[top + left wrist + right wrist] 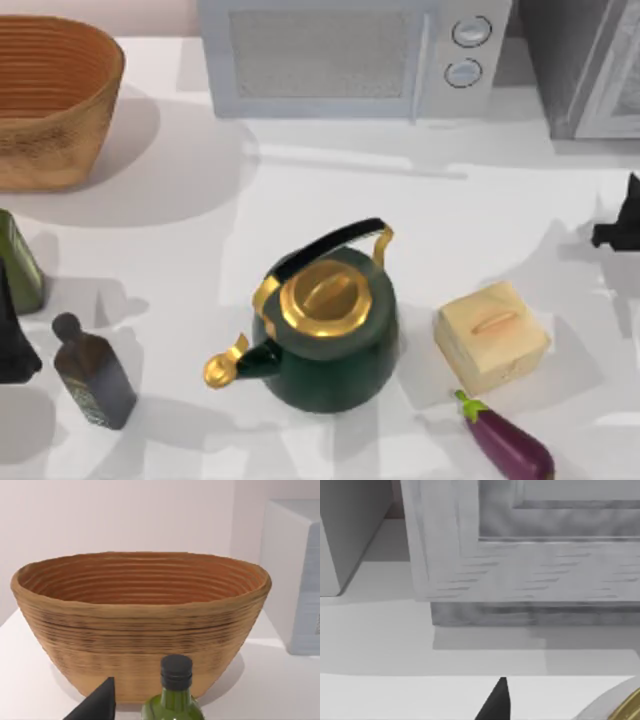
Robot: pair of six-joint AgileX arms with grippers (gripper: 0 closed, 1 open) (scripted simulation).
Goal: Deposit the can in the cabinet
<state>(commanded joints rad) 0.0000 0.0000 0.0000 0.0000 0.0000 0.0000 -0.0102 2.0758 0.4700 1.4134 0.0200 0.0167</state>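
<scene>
Well, right gripper [622, 222]: it hangs at the right edge of the table, in front of the cabinet. I cannot tell how wide its grip is or if it holds anything.
Cabinet: the dark grey speckled box with a pale grey framed door [585, 70] stands at the far right corner, just beside the white microwave with two round knobs [350, 55]. My right wrist view looks at its door [545, 575] from near.
Can: a pale round thing with a gold edge [620, 707] peeks in close to my right wrist. I cannot tell if it is the can.
Left gripper [12, 345]: it is parked at the left edge, near the green glass bottle [15, 262] and the brown woven basket [50, 95]. Its grip I cannot tell.
Middle of table: the dark green kettle with a gold lid [325, 335], the tan wooden box [490, 335], the purple eggplant [508, 442] and the dark bottle [92, 375].
</scene>
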